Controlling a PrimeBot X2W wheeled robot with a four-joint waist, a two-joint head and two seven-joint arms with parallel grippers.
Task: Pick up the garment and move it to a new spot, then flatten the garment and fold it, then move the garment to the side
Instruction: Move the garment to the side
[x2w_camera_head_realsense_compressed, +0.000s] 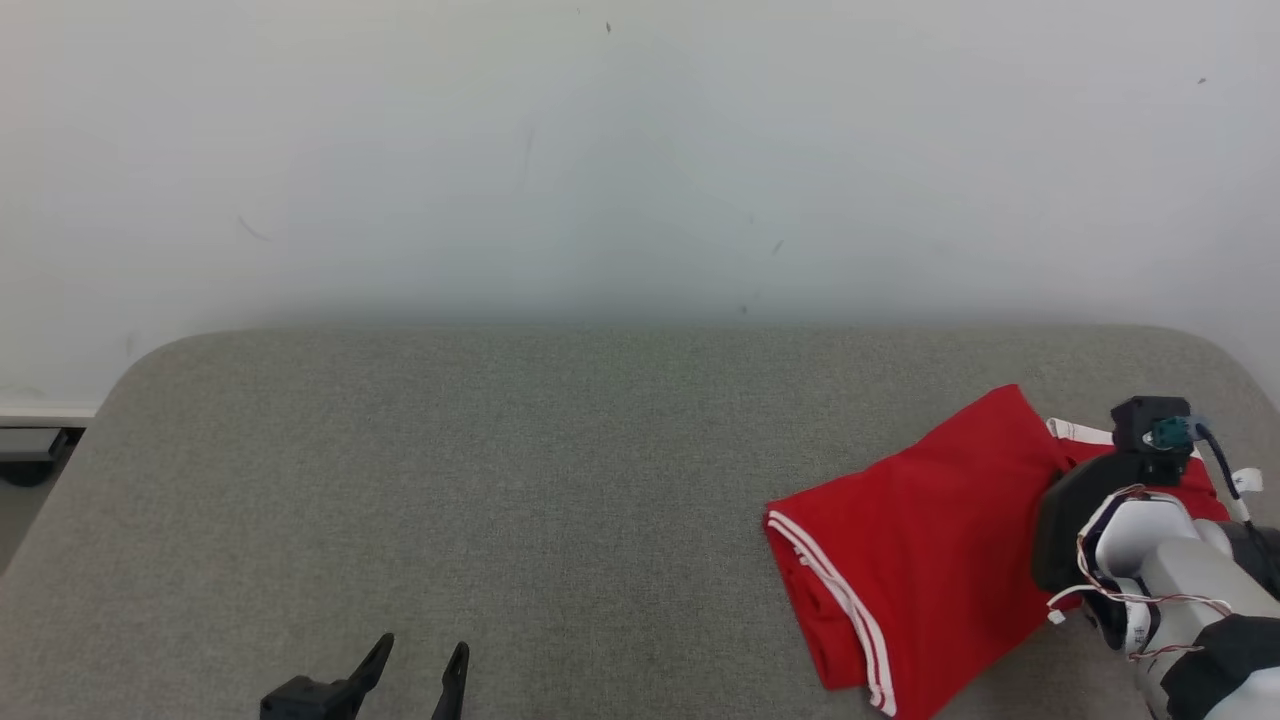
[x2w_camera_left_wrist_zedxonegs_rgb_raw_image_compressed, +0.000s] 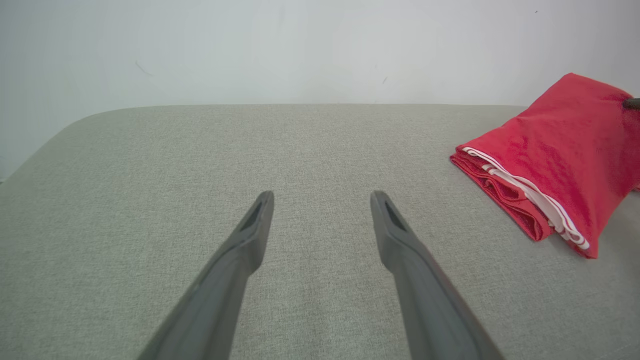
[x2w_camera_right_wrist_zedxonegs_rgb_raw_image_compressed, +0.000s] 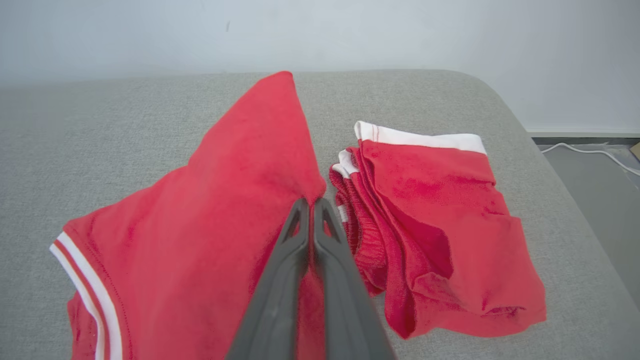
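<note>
Right gripper (x2w_camera_right_wrist_zedxonegs_rgb_raw_image_compressed: 312, 204) closed, pinching a fold of the red garment (x2w_camera_head_realsense_compressed: 920, 540), which lies lower right in head view. Left gripper (x2w_camera_left_wrist_zedxonegs_rgb_raw_image_compressed: 322, 200) wide open, empty. Garment's near edge is cut off at the bottom of the right wrist view.

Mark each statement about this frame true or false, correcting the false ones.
1. The left gripper holds its fingers apart over the bare grey surface. True.
2. The right gripper is open above the red garment. False: its fingers are closed together on the cloth.
3. The red garment has white striped trim. True.
4. The red garment lies in the middle of the grey surface. False: it lies toward the robot's right end.
5. The left gripper touches the red garment. False: they are well apart.
</note>
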